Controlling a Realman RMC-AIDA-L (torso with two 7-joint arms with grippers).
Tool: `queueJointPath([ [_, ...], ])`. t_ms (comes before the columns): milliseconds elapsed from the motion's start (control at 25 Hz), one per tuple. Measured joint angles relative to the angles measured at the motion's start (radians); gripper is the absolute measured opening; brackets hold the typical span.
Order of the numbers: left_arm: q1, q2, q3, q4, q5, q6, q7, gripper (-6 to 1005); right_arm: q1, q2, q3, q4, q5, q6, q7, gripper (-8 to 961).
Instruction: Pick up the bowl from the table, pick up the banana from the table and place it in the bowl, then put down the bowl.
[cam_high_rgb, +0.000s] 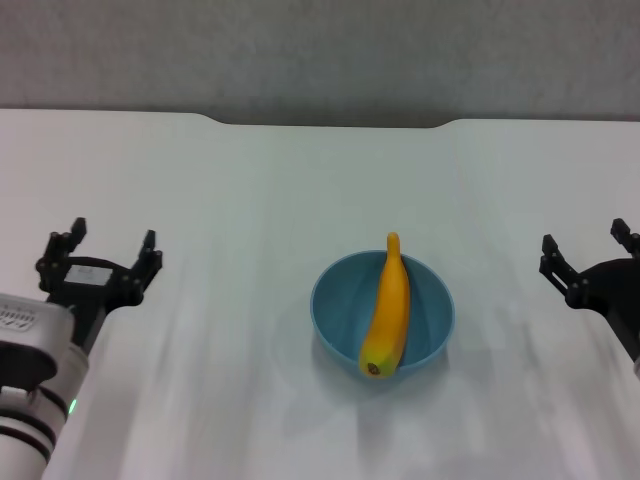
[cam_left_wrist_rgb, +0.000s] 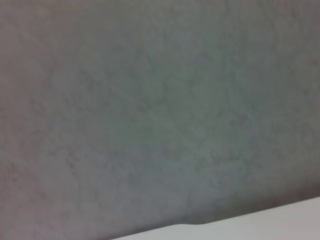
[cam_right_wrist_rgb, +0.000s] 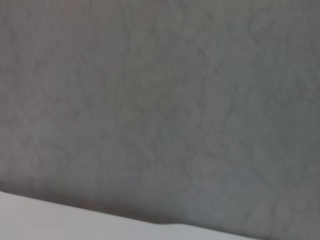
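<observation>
The light-blue bowl (cam_high_rgb: 383, 317) was seen standing on the white counter (cam_high_rgb: 250, 200), near the middle and a little toward the near side. The banana (cam_high_rgb: 387, 306) was laid inside the bowl, with its stem resting over the far rim and its dark tip leaning on the near rim, so that both ends reached slightly past the bowl's edge. The left claw (cam_high_rgb: 98, 246) was held above the counter at the left side, well apart from the bowl; its fingers were spread wide and nothing was held between them. The right claw (cam_high_rgb: 586, 246) was found at the right edge of the head view, also well apart from the bowl, with its fingers spread open and empty. In both wrist views only the grey wall (cam_left_wrist_rgb: 150, 110) and a narrow strip of the counter's far edge, with its notch, were shown.
</observation>
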Motion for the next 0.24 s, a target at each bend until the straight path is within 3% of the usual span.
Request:
queueJointPath([
  [200, -0.070, -0.003, 0.096, 0.231, 0.049, 0.207, -0.229, 834, 0.017, 0.003, -0.080, -0.064, -0.001, -0.059, 0.096, 899],
  [240, -0.070, -0.003, 0.096, 0.231, 0.049, 0.207, -0.229, 834, 0.018, 0.004, -0.085, -0.071, -0.001, -0.059, 0.103, 899],
])
